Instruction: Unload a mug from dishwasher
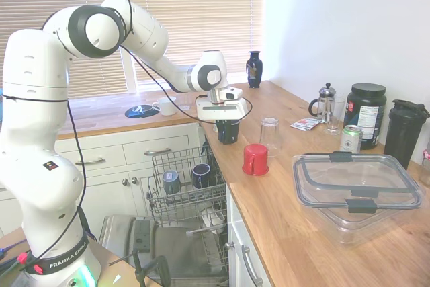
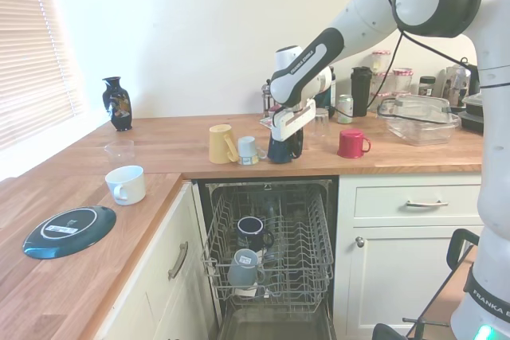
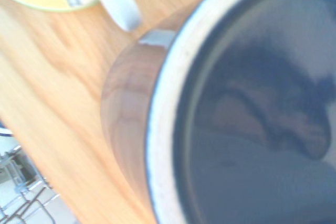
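Gripping the mug (image 2: 283, 147) on the counter (image 2: 175, 149), gripper (image 2: 285, 134) clamped; only wrist view shows its pale rim.

Wooden counter (image 2: 159, 145) — yellow mug (image 2: 221, 143), red cup (image 2: 350, 143)

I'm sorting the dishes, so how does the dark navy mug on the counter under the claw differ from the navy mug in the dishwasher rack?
The glossy dark navy ceramic mug stands upright on the wooden counter beneath the claw; the navy mug in the wire rack sits lower, inside the open dishwasher. Both look alike in colour and shape.
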`<state>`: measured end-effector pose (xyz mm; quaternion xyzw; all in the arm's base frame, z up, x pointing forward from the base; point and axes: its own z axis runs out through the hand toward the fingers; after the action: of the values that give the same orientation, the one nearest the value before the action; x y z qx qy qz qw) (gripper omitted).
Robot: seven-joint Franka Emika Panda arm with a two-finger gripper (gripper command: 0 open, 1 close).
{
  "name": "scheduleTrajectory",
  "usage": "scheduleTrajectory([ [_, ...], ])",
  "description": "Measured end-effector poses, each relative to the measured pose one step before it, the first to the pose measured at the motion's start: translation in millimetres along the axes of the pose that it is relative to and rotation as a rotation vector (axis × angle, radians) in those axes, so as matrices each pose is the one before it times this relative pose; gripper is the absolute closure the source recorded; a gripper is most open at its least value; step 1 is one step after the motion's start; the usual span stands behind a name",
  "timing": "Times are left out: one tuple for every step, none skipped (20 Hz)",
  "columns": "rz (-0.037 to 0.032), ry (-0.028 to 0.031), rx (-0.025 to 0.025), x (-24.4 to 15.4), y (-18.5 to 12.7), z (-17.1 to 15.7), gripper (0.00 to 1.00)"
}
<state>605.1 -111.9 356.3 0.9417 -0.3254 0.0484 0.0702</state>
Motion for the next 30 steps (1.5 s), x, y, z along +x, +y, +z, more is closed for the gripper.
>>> scheduleTrajectory([
  [0.00246, 0.00186, -0.00426, 1.48, 2.86, 0.38, 1.00],
  [0.00088, 0.00204, -0.00417, 1.12, 2.16, 0.27, 1.00],
  [-0.00076, 0.00245, -0.00449, 0.81, 1.56, 0.20, 1.00],
  [-0.00246, 0.00361, -0.00613, 0.58, 1.12, 0.14, 1.00],
  [-0.00317, 0.00329, -0.00529, 0.10, 0.19, -0.03, 1.00],
  [-0.00320, 0.00311, -0.00467, -0.16, -0.31, -0.14, 1.00],
  [-0.00140, 0.00060, -0.00186, -0.24, -0.28, -0.25, 1.00],
  [-0.00034, -0.00172, -0.00105, -0.35, -0.11, -0.27, 0.00],
  [-0.00062, -0.00343, -0.00220, -0.64, -0.04, -0.35, 0.00],
  [-0.00042, -0.00439, -0.00268, -0.72, 0.10, -0.48, 0.00],
  [-0.00030, -0.00230, -0.00107, -0.53, -0.05, -0.73, 0.00],
  [-0.00068, -0.00109, -0.00029, -0.46, -0.29, -0.78, 0.00],
  [-0.00068, -0.00175, -0.00086, -0.48, -0.27, -0.40, 0.00],
  [-0.00009, -0.00115, -0.00046, -0.24, -0.03, -0.25, 0.00],
  [0.00006, -0.00063, -0.00028, -0.11, 0.07, -0.24, 0.00],
  [0.00006, -0.00080, -0.00049, -0.13, 0.11, -0.30, 0.00],
  [0.00017, -0.00101, -0.00063, -0.14, 0.23, -0.41, 0.00],
  [0.00014, -0.00015, -0.00006, -0.07, 0.16, -0.58, 0.00],
  [0.00023, 0.00071, 0.00053, 0.01, 0.16, -0.88, 0.00],
  [0.00047, 0.00104, 0.00078, 0.05, 0.30, -1.28, 0.00],
  [0.00037, 0.00103, 0.00078, 0.04, 0.25, -1.22, 0.00],
  [0.00051, 0.00190, 0.00134, 0.12, 0.29, -1.52, 0.00],
  [0.00056, 0.00194, 0.00134, 0.12, 0.37, -1.78, 0.00],
  [0.00048, 0.00139, 0.00100, 0.07, 0.32, -1.49, 0.00],
  [0.00046, 0.00109, 0.00083, 0.05, 0.31, -1.34, 0.00],
  [0.00046, 0.00098, 0.00078, -0.01, 0.34, -1.60, 0.00],
  [0.00058, 0.00106, 0.00088, -0.04, 0.45, -2.00, 0.00],
  [0.00078, 0.00132, 0.00120, -0.15, 0.67, -3.07, 0.00],
  [0.00084, 0.00158, 0.00164, -0.39, 0.88, -4.51, 0.00],
  [0.00061, 0.00403, 0.00359, -0.47, 0.77, -6.14, 0.00],
])
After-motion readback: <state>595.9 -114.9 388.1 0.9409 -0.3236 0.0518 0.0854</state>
